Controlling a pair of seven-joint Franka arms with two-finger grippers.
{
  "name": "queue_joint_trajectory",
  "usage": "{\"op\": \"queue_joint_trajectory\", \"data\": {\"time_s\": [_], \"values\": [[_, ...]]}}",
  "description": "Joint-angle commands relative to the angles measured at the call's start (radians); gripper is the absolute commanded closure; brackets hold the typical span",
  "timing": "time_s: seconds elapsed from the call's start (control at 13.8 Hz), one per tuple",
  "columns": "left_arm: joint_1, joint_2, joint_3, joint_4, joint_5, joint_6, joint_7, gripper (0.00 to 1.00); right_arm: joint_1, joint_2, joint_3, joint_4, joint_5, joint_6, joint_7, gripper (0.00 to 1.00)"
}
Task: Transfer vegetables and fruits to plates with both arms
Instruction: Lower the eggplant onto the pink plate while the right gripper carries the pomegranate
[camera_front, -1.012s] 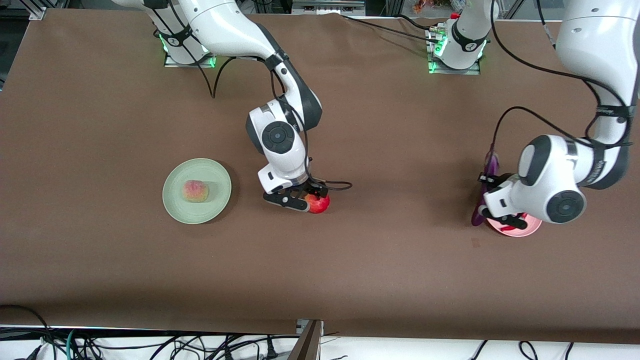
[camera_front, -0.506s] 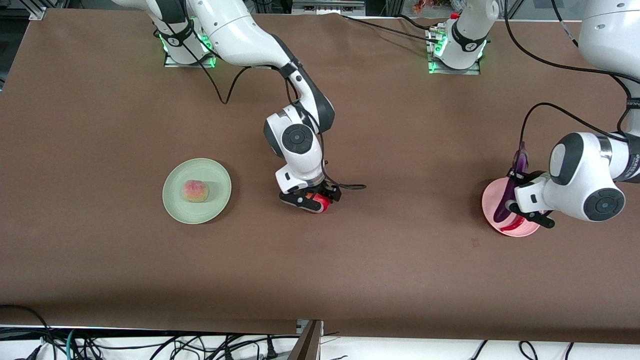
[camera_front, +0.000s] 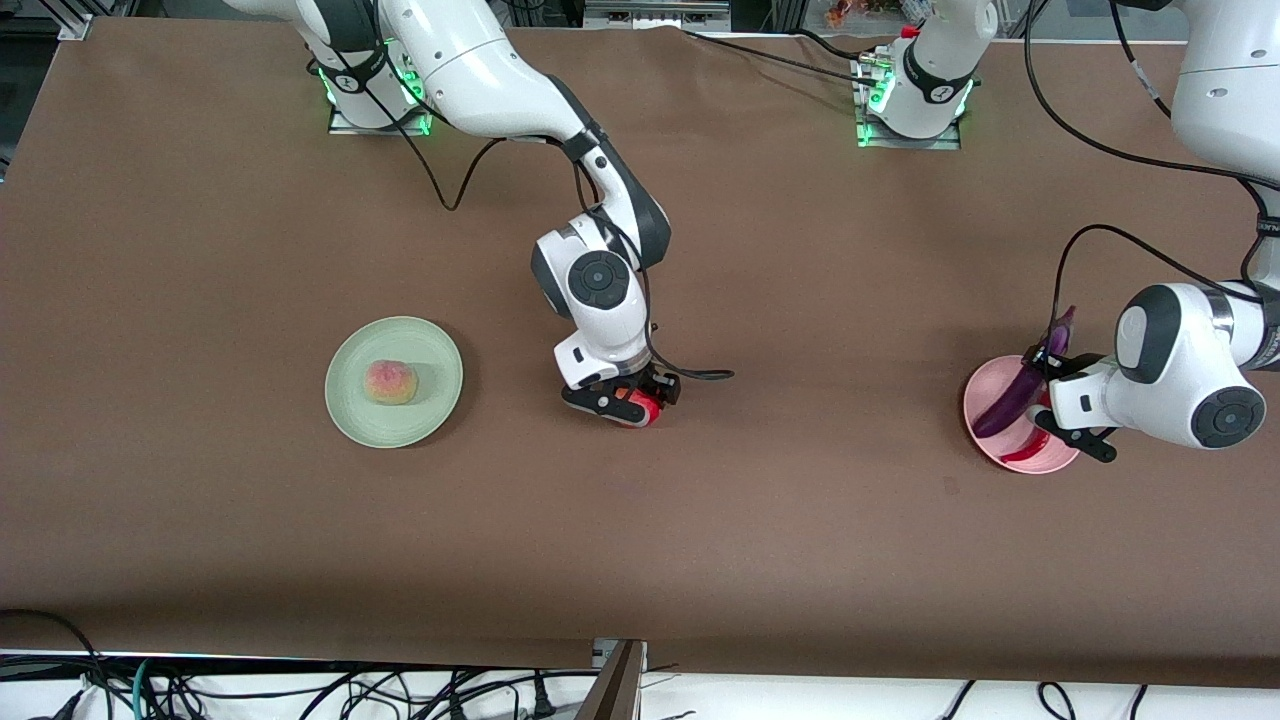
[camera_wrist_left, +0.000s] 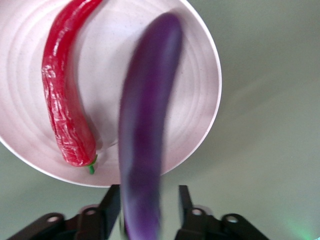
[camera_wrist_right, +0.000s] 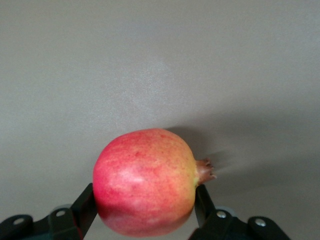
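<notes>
1. Since the earlier frame, the left pincer (camera_front: 1062, 405) has carried the eggplant (camera_front: 1018, 395) over the pink plate (camera_front: 975, 400); the right pincer (camera_front: 628, 398) has closed on the pomegranate (camera_front: 640, 408).
2. The peach (camera_front: 390, 382) lies on the green plate (camera_front: 345, 400).
3. Mid-bench, the pomegranate is clamped; next, probably, a lift toward the green plate.
4. The left jaws stand part-open, apparently clear of the eggplant, beside the chili (camera_wrist_left: 65, 110); next, probably, withdrawing.

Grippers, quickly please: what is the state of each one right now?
Left gripper: open, fingers apart from the eggplant dropping onto the pink plate.
Right gripper: shut on the pomegranate, on the table.
</notes>
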Motion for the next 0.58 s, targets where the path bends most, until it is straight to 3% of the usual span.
{"op": "queue_joint_trajectory", "data": {"time_s": [0.0,0.29,0.51], "values": [[0.014,-0.008,-0.009,0.008,0.020,0.004,0.043,0.00,-0.026,-0.055,-0.012,0.022,-0.001,-0.143,-0.090,0.89],[0.014,-0.044,-0.018,0.010,0.020,-0.004,0.043,0.00,-0.123,-0.230,-0.041,-0.081,0.004,-0.375,-0.404,0.89],[0.009,-0.142,-0.044,0.010,0.003,-0.051,0.050,0.00,-0.127,-0.375,-0.142,-0.316,0.004,-0.383,-0.663,0.88]]}}
